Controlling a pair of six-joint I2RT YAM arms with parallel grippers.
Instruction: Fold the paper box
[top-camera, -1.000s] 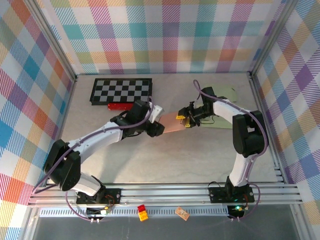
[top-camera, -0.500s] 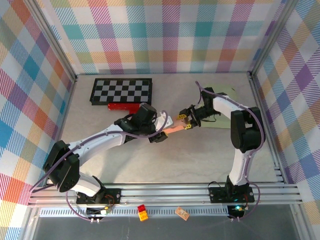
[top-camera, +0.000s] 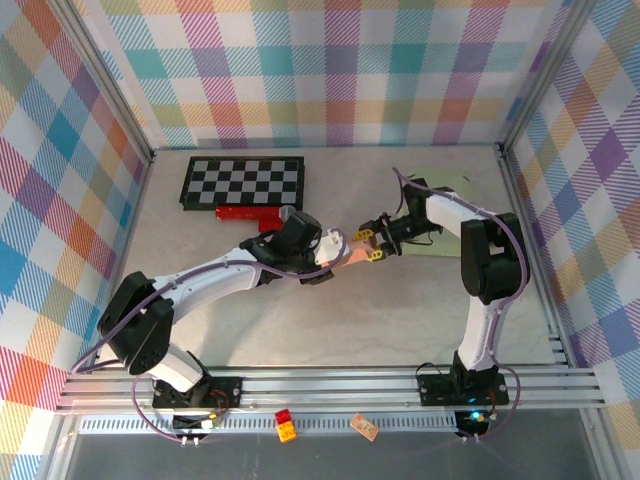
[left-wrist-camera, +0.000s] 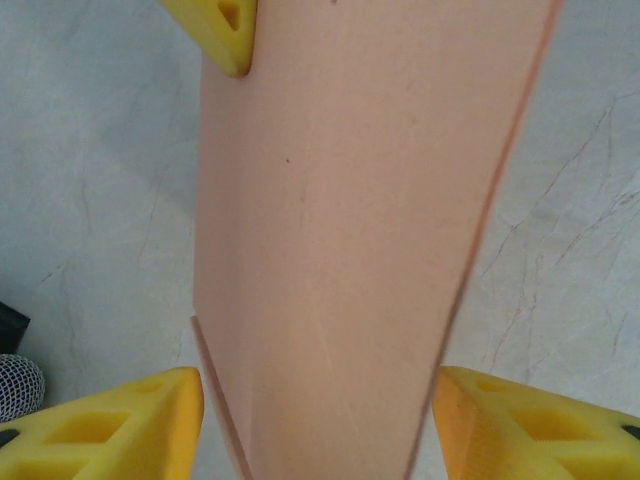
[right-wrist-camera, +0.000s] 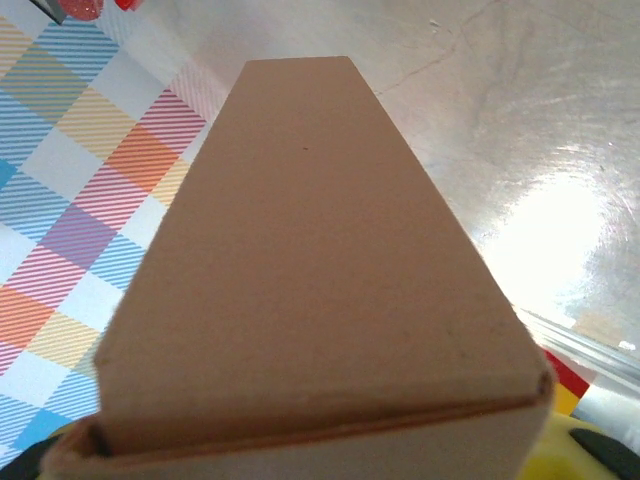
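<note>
We saw the paper box (top-camera: 350, 252) in the middle of the bench (top-camera: 350, 330), lying long from nine o'clock to three o'clock in the view from above. The right hand (top-camera: 371, 244) was at its three o'clock end and was clamped on it. In the right wrist view the box ran straight out from between that hand's yellow pads (right-wrist-camera: 595, 450). We think it held that end tight so the box could not slide or turn while the other end got worked on. The left hand (top-camera: 333, 254) was at the nine o'clock end. In its own wrist view its two yellow fingers (left-wrist-camera: 105, 425) stood apart, one on each side of the box. A thin bit of bench showed next to each, so we judged it was not squeezing. We think it sat that way to be ready to press the sides or tuck a flap. We could not tell if the box touched the bench. The checker board (top-camera: 243, 180) at eleven o'clock and the green sheet (top-camera: 455, 190) at two o'clock lay off to the side.
</note>
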